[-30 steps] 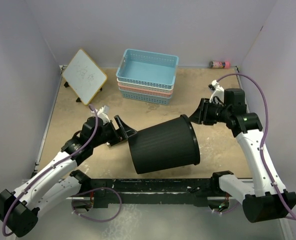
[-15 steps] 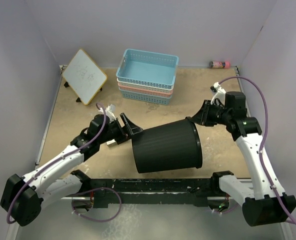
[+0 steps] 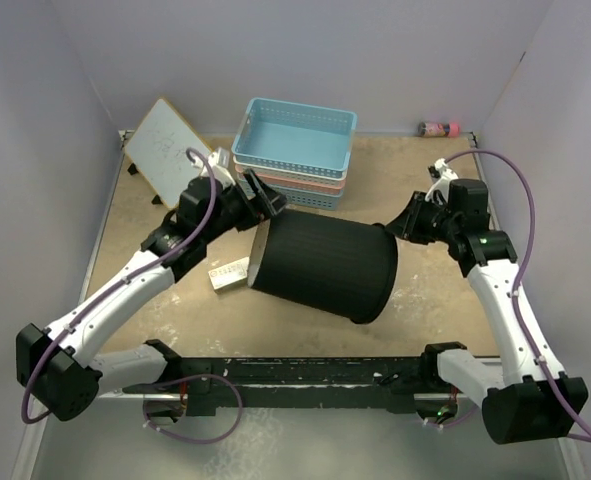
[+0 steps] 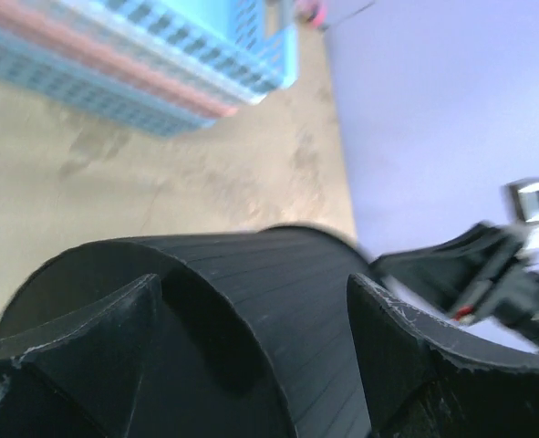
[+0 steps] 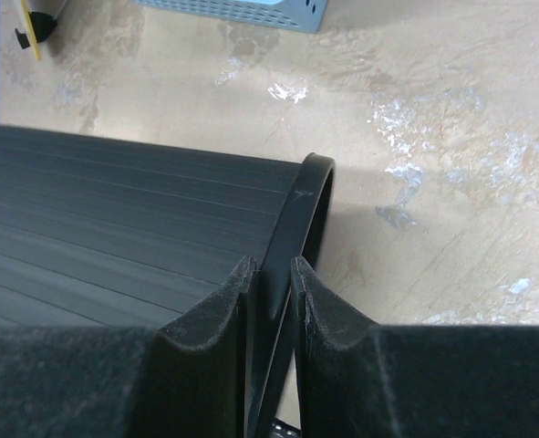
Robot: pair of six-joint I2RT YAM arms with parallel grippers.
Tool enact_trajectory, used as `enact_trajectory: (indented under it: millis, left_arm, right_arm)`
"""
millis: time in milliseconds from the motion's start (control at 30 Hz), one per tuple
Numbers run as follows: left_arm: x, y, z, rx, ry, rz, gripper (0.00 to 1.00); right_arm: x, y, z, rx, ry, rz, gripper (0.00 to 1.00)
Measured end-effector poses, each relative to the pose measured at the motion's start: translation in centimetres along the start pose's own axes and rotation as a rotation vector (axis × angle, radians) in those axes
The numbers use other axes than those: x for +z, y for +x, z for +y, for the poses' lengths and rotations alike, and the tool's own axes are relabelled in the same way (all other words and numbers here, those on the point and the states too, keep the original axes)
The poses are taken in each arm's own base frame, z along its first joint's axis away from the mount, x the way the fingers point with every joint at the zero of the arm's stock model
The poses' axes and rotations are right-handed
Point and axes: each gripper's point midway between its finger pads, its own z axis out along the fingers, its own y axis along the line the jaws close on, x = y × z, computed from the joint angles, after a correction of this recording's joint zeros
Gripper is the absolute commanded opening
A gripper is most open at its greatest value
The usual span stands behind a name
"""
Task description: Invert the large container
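Note:
The large container (image 3: 325, 262) is a black ribbed wastebasket lying on its side in mid-table, base to the left, rim to the right. My right gripper (image 3: 391, 228) is shut on its rim; in the right wrist view the rim (image 5: 310, 196) runs between the two pads of the gripper (image 5: 271, 266). My left gripper (image 3: 265, 195) stands wide open at the base end. The left wrist view shows its gripper (image 4: 251, 319) straddling the curved base edge of the container (image 4: 278, 301), one finger (image 4: 114, 338) over the base, the other along the side wall.
Stacked blue and pink lattice baskets (image 3: 295, 140) sit at the back, just behind the left gripper. A whiteboard (image 3: 165, 150) leans at the back left. A small pink bottle (image 3: 438, 128) lies at the back right. A small white box lies left of the container.
My right gripper has closed onto the rim. The left arm swung back toward the baskets, and the container's base end moved back with it, uncovering the small white box.

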Motion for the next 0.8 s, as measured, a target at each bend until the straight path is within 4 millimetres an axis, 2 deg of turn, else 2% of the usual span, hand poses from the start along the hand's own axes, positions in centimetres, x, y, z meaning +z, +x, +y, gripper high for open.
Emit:
enact_trajectory:
  millis: [100,200,300,467,633,800]
  left_arm:
    - [0.0,-2.8,-3.9,0.030,0.090,-0.058,0.78]
    - [-0.2,-4.0,-8.9,0.057,0.240,-0.063,0.78]
    - [0.1,-4.1,-11.2,0.064,0.332,-0.058,0.78]
    - [2.2,-2.9,-11.1,0.020,0.372,-0.012,0.78]
    - [3.1,-1.7,-10.2,-0.001,0.369,0.023,0.78]
    - [2.7,-2.4,-9.0,0.073,0.278,-0.006,0.79]
  right_arm:
    - [0.6,0.9,0.0,0.042,-0.014,0.017,0.23]
    - [1.5,2.5,0.8,0.083,-0.058,0.059,0.24]
    - [2.2,3.2,0.6,0.123,-0.064,0.064,0.25]
    - [3.6,5.2,-0.5,0.200,-0.045,0.095,0.26]
    - [4.2,6.0,-1.1,0.230,-0.029,0.117,0.36]
    - [3.5,5.5,-1.9,0.209,0.038,0.104,0.50]
